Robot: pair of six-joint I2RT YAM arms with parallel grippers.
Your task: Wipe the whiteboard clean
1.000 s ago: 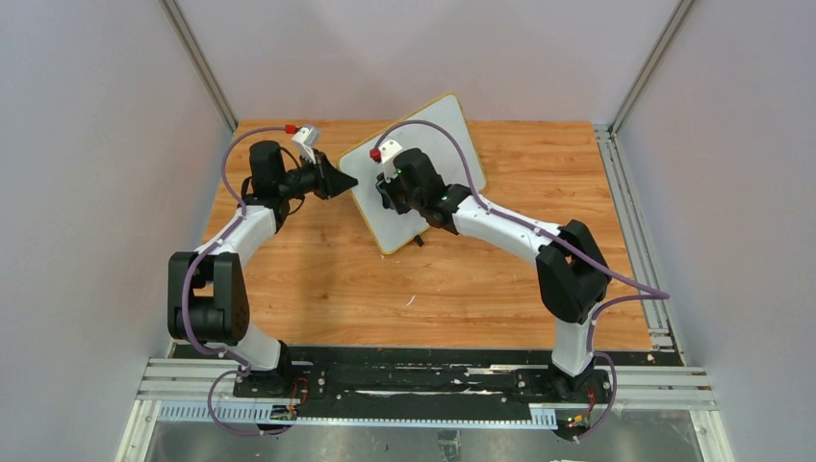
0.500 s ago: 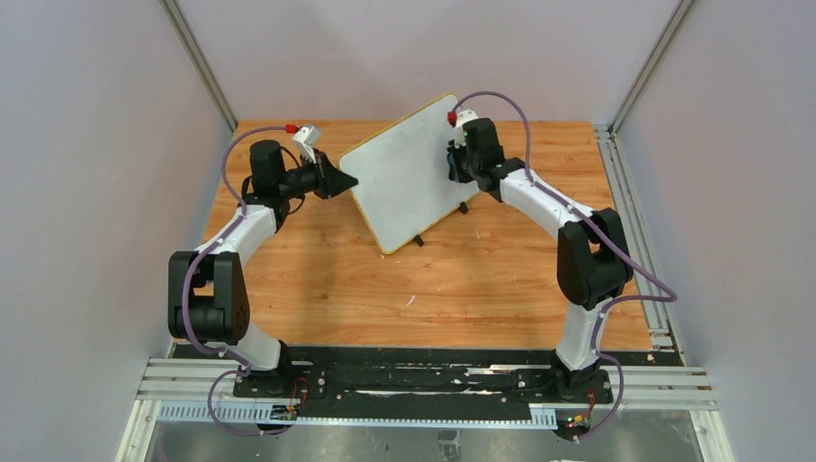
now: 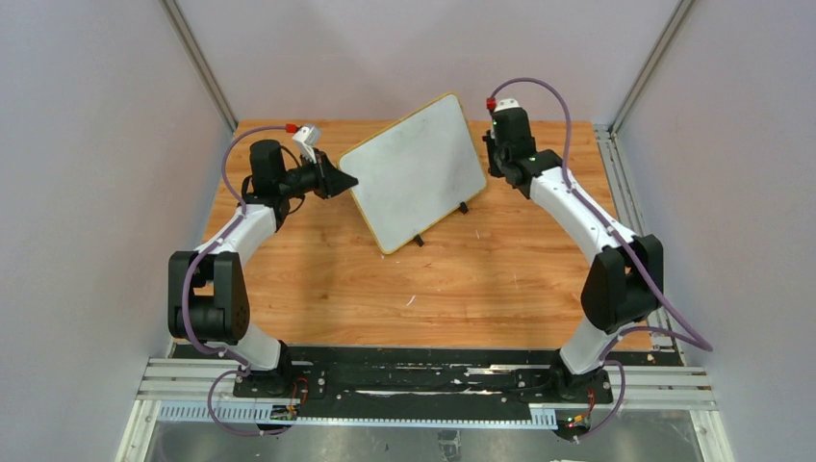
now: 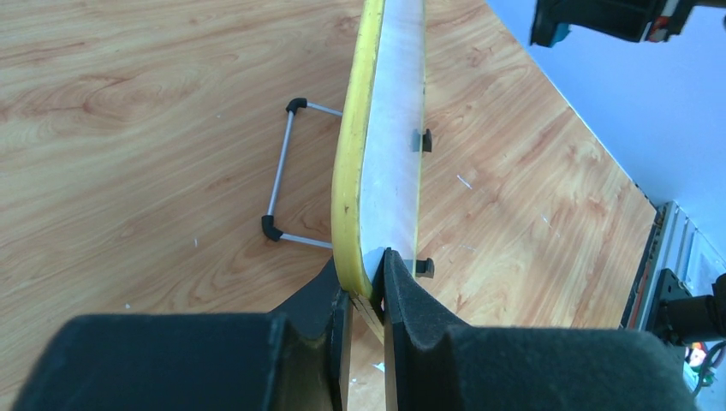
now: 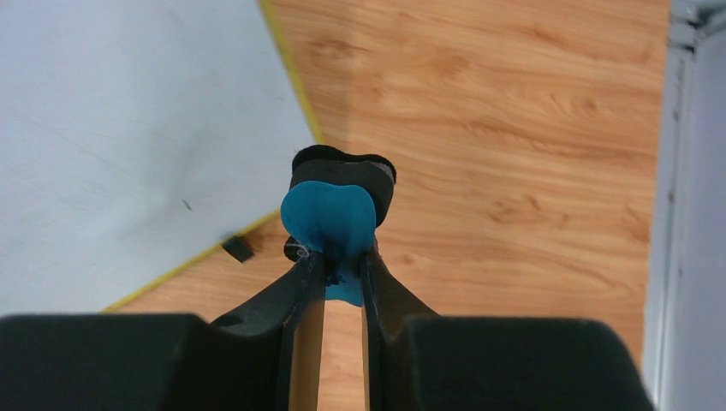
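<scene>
- Two kinds of surface are framing what we are seeing. A wooden table (image 3: 462, 289) with a warm grain is lying under everything, and plain grey walls (image 3: 96, 144) are closing it in on the left, far and right sides. Metal rails (image 3: 625, 192) are running along its right edge.
- The whiteboard (image 3: 416, 173) is standing toward the far middle of the table. It is leaning back on a wire stand (image 4: 282, 175) and is turned so that one corner is pointing at the far wall. Its thin yellow frame is showing all round, and its face is showing white with faint grey smudging. Small black feet (image 3: 419, 240) are resting on the wood at its near edge.
- We are seeing the left arm rising from its base with the elbow bent outward. Its forearm is angling away and to the right and its wrist is turning right, toward the board.
- The left gripper (image 3: 348, 182) is clenching the board's left corner, with its fingers (image 4: 402, 291) pinching the yellow rim from both sides.
- We are seeing the right arm stretching far out along the right side, with its elbow near the rail.
- The right gripper (image 3: 494, 159) is hanging just beside the board's right edge, off its face. Its jaws are gripping a blue eraser (image 5: 330, 218) with a black pad at its far end.
</scene>
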